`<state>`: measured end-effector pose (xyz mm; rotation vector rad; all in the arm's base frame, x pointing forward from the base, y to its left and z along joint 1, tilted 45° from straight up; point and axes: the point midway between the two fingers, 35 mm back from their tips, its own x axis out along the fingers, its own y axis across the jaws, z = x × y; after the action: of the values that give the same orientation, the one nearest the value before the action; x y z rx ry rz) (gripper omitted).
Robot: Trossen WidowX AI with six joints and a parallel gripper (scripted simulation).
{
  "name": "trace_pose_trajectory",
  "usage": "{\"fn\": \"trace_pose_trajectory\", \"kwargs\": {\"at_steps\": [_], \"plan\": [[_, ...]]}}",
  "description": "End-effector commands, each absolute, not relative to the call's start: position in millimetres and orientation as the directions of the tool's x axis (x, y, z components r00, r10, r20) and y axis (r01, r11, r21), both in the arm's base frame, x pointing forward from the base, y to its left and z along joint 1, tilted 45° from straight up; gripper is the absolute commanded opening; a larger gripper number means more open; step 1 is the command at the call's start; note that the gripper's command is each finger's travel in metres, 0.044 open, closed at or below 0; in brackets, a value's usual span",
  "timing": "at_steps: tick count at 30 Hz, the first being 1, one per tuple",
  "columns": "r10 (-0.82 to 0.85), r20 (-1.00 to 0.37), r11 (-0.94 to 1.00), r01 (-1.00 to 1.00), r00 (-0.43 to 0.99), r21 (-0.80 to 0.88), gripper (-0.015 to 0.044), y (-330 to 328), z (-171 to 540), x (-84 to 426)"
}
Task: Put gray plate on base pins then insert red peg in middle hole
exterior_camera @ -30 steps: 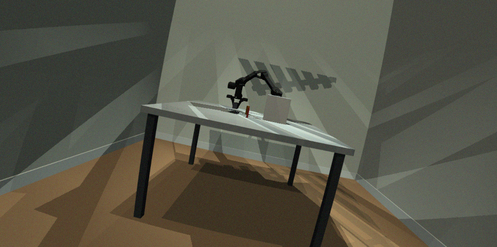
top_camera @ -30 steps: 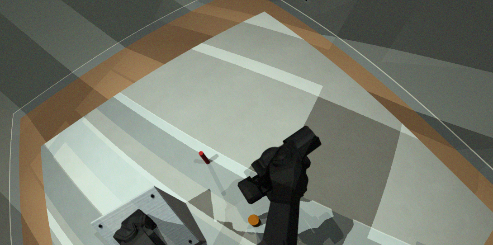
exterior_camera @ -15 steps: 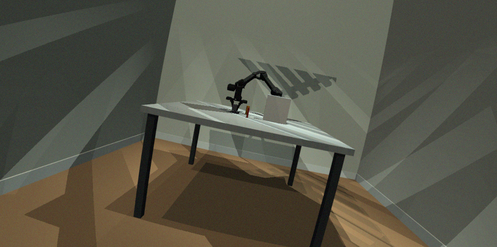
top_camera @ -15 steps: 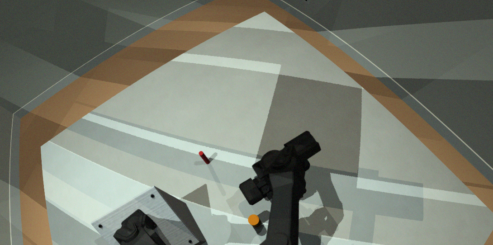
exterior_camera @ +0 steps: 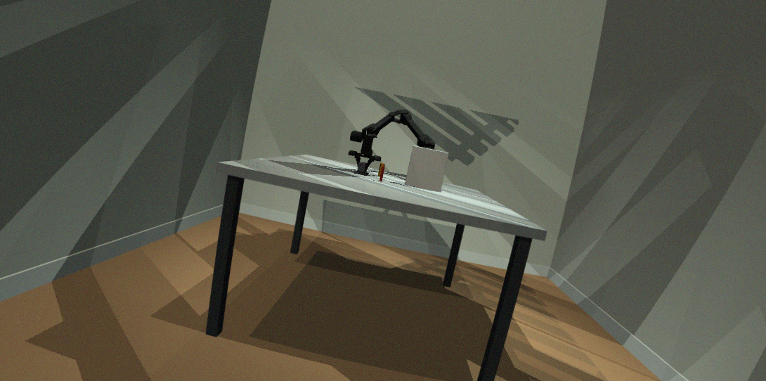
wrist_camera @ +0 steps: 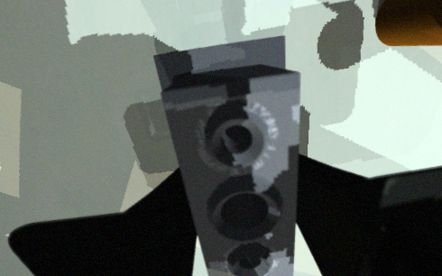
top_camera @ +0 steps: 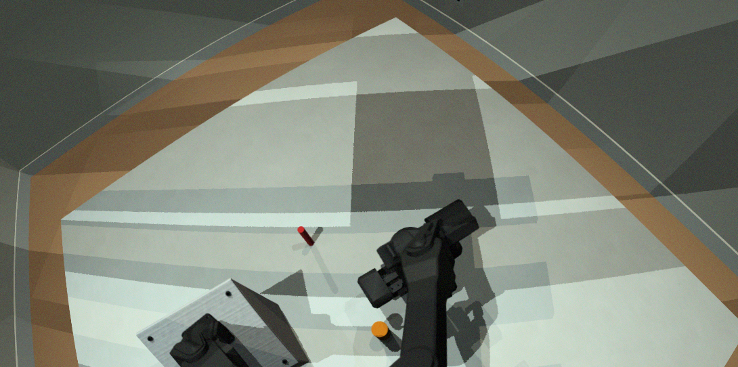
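Note:
My gripper (wrist_camera: pixel 234 157) (exterior_camera: pixel 362 166) is shut on the gray plate (wrist_camera: pixel 184 135), with one black finger on each side. The plate shows three holes in a row in the wrist view, the lowest cut by the frame edge. The gray base (wrist_camera: pixel 257 52) shows past the plate's far end, below it. The pins are not clearly seen, and I cannot tell how large the gap between plate and base is. The red peg (top_camera: pixel 305 236) (exterior_camera: pixel 381 176) stands upright on the table, away from the gripper. In the top view, the arm hides the plate and base.
An orange cylinder (top_camera: pixel 379 329) (wrist_camera: pixel 418 24) stands near the base, between the arm and its mount. The arm's mount is a large metal block (top_camera: pixel 165 332) (exterior_camera: pixel 426 169) on the table (top_camera: pixel 248 158) (exterior_camera: pixel 429 210). Striped shadows cross the table top.

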<state>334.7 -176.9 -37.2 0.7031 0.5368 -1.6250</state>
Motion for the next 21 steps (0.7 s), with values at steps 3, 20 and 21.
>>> {"fn": "trace_pose_trajectory", "kwargs": {"at_steps": [3,20,21], "plan": [[-0.704,-0.705,-0.168,0.985,-0.090,0.041,0.0053,-176.7,-36.9,335.0],[-0.704,-0.705,-0.168,0.985,-0.090,0.041,0.0440,-176.7,-36.9,335.0],[-0.704,-0.705,-0.168,0.985,-0.090,0.041,0.0440,-176.7,-36.9,335.0]]}}
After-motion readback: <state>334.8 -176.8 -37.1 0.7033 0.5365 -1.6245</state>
